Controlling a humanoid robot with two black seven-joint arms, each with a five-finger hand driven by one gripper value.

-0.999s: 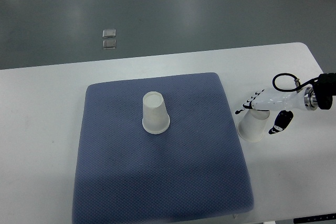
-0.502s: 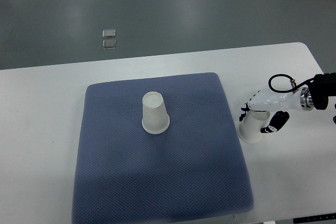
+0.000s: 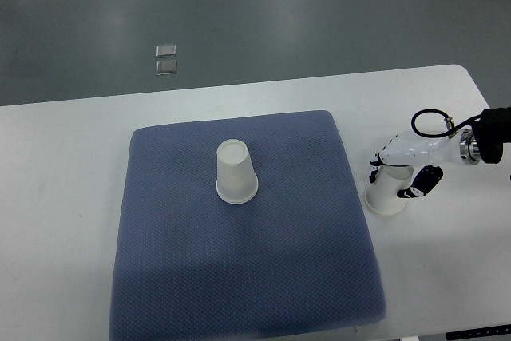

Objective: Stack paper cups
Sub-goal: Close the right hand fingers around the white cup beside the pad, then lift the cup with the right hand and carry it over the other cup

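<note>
One white paper cup [image 3: 236, 174] stands upside down on the blue mat [image 3: 247, 277], a little above its middle. A second white paper cup [image 3: 387, 195] stands upside down on the white table just right of the mat's edge. My right hand [image 3: 397, 172] comes in from the right edge and is curled around the top of this second cup, fingers on its far side and thumb [image 3: 423, 183] on its near right side. The cup's rim rests on the table. The left arm is not in view.
The white table [image 3: 64, 197] has its back edge across the upper part of the view and a rounded corner at the right. Two small clear squares [image 3: 166, 59] lie on the grey floor beyond it.
My right hand's fingers have closed from spread to curled around the cup by the mat. The cup has shifted slightly and stands more upright. The cup on the mat has not moved.
</note>
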